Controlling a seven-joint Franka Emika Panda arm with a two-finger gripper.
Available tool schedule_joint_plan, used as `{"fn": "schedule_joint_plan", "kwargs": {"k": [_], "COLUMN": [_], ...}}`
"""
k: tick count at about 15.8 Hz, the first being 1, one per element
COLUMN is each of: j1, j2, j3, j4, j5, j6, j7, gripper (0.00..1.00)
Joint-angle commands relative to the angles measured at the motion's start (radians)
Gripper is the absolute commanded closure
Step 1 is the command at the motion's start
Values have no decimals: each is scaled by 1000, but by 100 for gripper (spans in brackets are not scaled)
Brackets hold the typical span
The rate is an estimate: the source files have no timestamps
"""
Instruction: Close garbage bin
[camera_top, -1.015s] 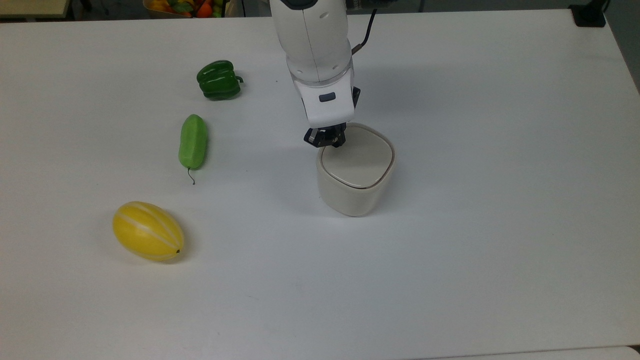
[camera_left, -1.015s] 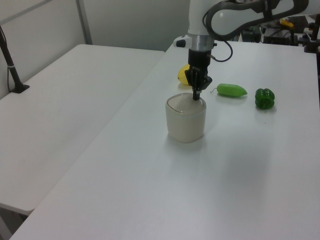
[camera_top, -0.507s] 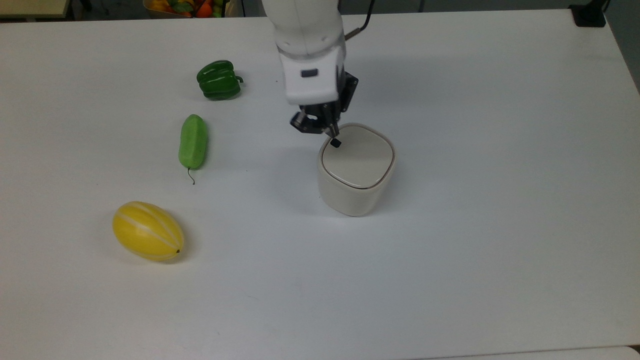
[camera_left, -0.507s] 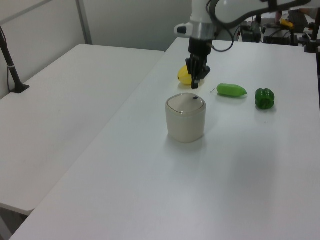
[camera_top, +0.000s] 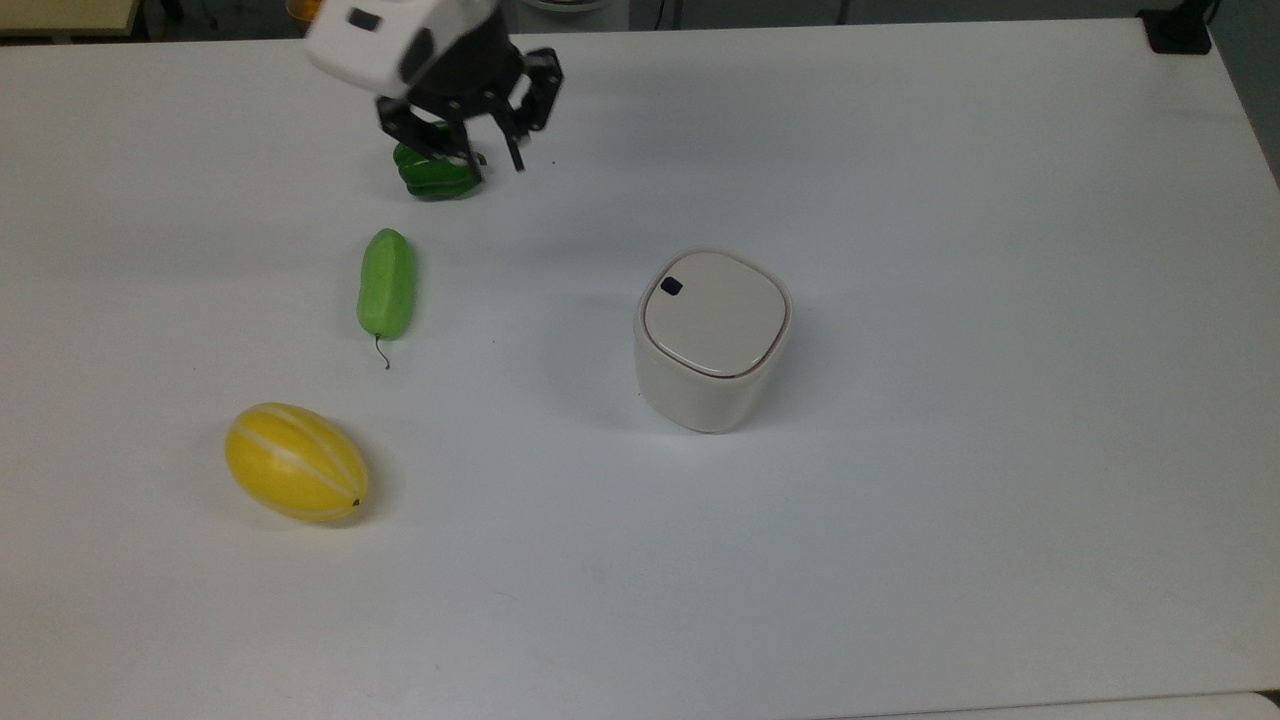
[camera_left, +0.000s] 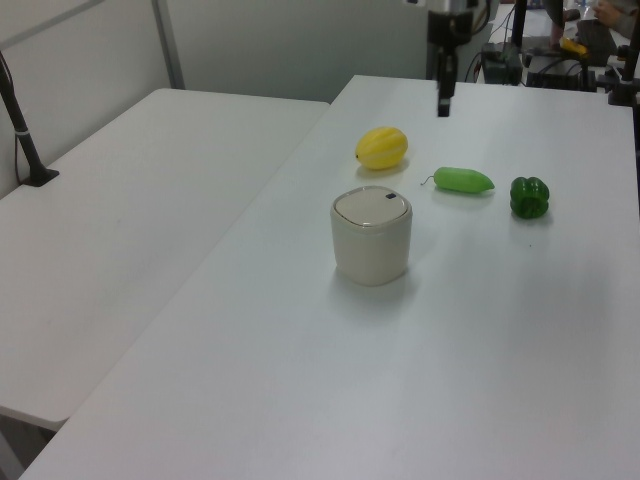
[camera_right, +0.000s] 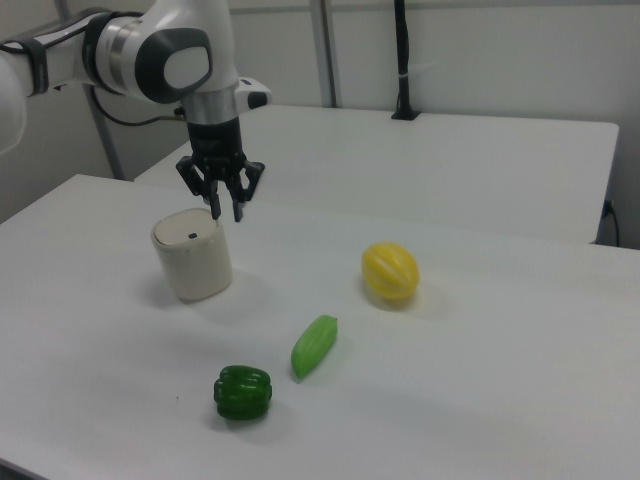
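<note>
On the table (camera_top: 1000, 300), the garbage bin (camera_top: 712, 340) sits closed, unlabelled; the hand (camera_top: 478, 150) hangs spread apart.

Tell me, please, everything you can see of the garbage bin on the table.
The garbage bin is a small cream-white tub, plastic by its look, with a rounded-square top and rounded sides. Its flat lid lies shut, flush within the rim, and bears a small dark square mark near one corner. The bin stands upright on the white table, apart from the three toy foods. Nothing touches it but the table; the gripper hangs well away from it, above the green pepper in the top view.
</note>
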Motion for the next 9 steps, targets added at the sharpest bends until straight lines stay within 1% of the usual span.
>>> {"fn": "schedule_joint_plan", "kwargs": {"k": [1,3,5,8,9], "j1": [-129,-184,-213,-220,-220], "j2": [-125,-188,-217,-260,-262], "j3": [83,94,94,94,94], "j4": [-109,-142,-162,-197,-200], "j5": [-35,-33,-33,-36,-47], "j6": [-38,-63,-68,-90,-93], "j7": [76,124,229,369,372], "gripper": [0,0,0,0,0]}}
